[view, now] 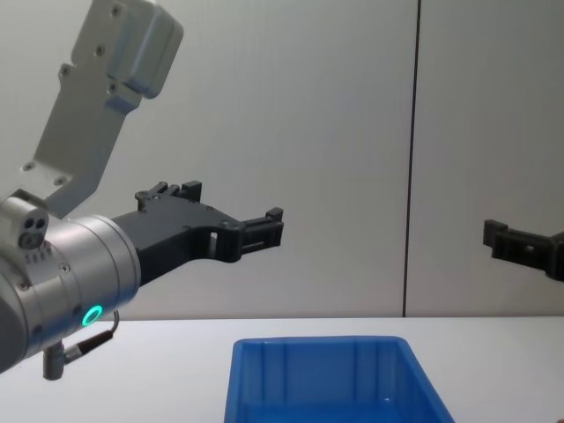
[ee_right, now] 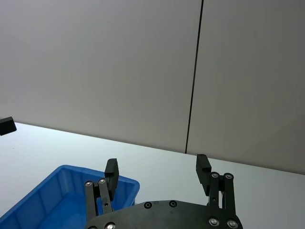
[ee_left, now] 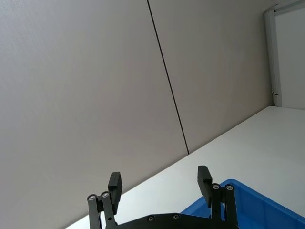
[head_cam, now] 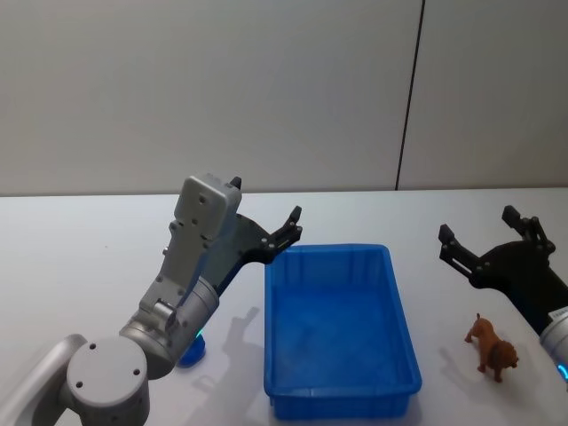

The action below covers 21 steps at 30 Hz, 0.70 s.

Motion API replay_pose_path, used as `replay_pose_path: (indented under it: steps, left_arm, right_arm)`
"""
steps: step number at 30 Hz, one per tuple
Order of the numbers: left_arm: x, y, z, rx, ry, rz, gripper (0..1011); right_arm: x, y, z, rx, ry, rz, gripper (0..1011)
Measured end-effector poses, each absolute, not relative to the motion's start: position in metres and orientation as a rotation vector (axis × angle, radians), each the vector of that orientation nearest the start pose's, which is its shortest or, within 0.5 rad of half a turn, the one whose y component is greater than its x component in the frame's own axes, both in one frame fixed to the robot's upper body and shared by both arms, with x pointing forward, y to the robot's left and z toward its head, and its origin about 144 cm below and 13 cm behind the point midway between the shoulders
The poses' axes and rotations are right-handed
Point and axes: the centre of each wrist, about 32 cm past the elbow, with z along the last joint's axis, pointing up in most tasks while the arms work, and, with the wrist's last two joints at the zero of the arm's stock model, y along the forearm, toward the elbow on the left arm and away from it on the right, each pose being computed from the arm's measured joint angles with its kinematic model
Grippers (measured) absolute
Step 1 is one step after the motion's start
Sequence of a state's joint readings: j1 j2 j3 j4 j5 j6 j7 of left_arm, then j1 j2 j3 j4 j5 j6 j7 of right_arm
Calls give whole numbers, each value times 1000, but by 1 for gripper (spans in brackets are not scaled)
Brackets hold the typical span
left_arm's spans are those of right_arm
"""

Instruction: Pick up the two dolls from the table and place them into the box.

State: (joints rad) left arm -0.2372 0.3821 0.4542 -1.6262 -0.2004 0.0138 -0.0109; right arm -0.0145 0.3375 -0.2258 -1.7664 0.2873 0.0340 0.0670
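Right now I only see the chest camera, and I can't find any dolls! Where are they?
Observer: A brown doll, shaped like a lion, stands on the table to the right of the box.
Operator: Where's the other one?
Observer: A blue doll sits left of the box, mostly hidden behind the left arm.
Operator: Is anything inside the box?
Observer: No. The head view looks down on the whole floor of the box, and it's bare.
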Motion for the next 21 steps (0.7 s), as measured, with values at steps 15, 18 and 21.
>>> replay_pose_path:
  steps: [15,18,21]
  left_arm:
    - [492,198,1204,61,-268,1124,1004]
    - [492,198,1204,61,-268,1124,1003]
    - [492,198,1204,61,-268,1124,1004]
  right_arm:
    - [445,-262,1182,-59,-75,-1248,1001]
    - [445,-268,1180,-82,-70,-1257,1001]
    - [444,-276,1177,-114,-61,-1271,1001]
